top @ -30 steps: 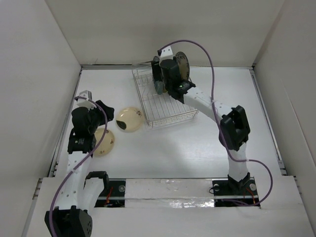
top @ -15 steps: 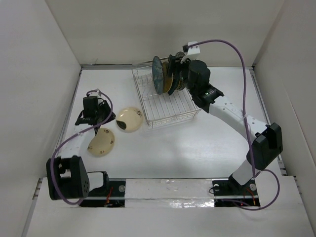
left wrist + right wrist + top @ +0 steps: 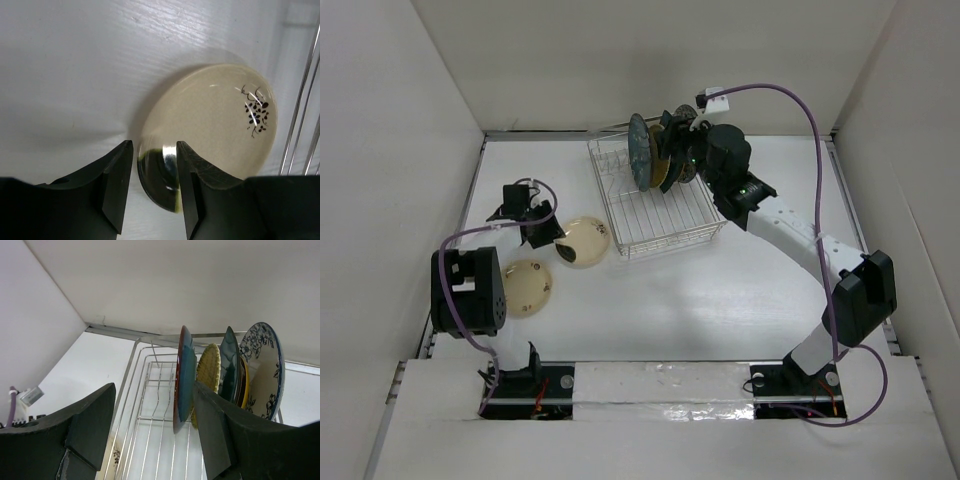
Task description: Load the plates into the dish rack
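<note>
1. Nearest the arm bases, one cream plate (image 3: 527, 287) lies flat on the table (image 3: 720, 290), with nothing touching it.
2. Just beyond it, the left gripper (image 3: 154, 155) is down at the second cream plate (image 3: 215, 125). Its jaws are partly open and straddle the near rim, one finger outside and one over the glaze. I can see a sliver of gap, so I'd say it has no hold yet.
3. Farther back sits the dish rack (image 3: 665, 215). Five plates stand upright at its far end: a dark teal plate (image 3: 184, 375) in front, then a woven yellow plate (image 3: 209, 371), with a blue-and-white plate (image 3: 262, 365) among those behind.
4. The right gripper (image 3: 154, 390) hovers beside them, spread wide and empty.
5. The step in hand looks like picking up a cream plate. Next the left jaws need to close on the rim, lift, tip the plate on edge and carry it to a free slot.
</note>
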You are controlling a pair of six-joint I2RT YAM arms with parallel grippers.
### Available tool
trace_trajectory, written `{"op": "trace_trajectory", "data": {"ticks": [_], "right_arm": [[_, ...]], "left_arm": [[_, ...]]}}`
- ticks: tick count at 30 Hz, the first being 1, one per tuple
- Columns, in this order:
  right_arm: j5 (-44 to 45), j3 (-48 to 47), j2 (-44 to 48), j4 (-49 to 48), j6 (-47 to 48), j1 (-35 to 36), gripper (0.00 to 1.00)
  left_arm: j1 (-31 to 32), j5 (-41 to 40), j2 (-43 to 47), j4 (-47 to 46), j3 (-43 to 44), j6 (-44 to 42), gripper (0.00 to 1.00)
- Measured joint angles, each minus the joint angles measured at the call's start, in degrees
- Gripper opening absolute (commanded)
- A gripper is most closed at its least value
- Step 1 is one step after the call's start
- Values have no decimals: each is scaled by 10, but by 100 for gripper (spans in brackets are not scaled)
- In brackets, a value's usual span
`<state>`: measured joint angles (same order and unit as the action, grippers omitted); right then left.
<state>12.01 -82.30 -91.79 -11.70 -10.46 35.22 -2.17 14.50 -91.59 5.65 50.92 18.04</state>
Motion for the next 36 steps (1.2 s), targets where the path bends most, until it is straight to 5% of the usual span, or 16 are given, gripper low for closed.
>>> {"op": "trace_trajectory", "data": {"ticks": [6, 10, 19, 20, 22, 24, 28, 29, 33, 36], "right_arm": [[0, 0, 0, -3, -1, 0, 68], [0, 0, 0, -3, -1, 0, 68], [0, 0, 0, -4, -1, 0, 68], [0, 0, 0, -4, -1, 0, 65], [-3, 0, 0, -4, 0, 0, 41], [-9, 1, 0, -3, 0, -1, 0], [-46, 1, 0, -3, -3, -3, 0], [-61, 1, 0, -3, -3, -3, 2], [-171, -22, -13, 10, 3, -5, 68], [-267, -57, -43, 14, 12, -1, 84]], "left_arm": [[0, 20, -62, -9, 27, 0, 29], [0, 28, -67, -11, 27, 0, 0], [4, -1, 0, 7, 27, -8, 0], [4, -18, 21, 13, 25, -11, 0], [4, -55, 75, 26, 22, -19, 0], [4, -98, 132, 36, 20, -26, 0], [3, -160, 243, 33, 19, -28, 0], [3, -171, 269, 30, 17, -29, 0], [2, -182, 356, 7, -2, -36, 0], [2, -142, 409, -26, -30, -42, 0]]}}
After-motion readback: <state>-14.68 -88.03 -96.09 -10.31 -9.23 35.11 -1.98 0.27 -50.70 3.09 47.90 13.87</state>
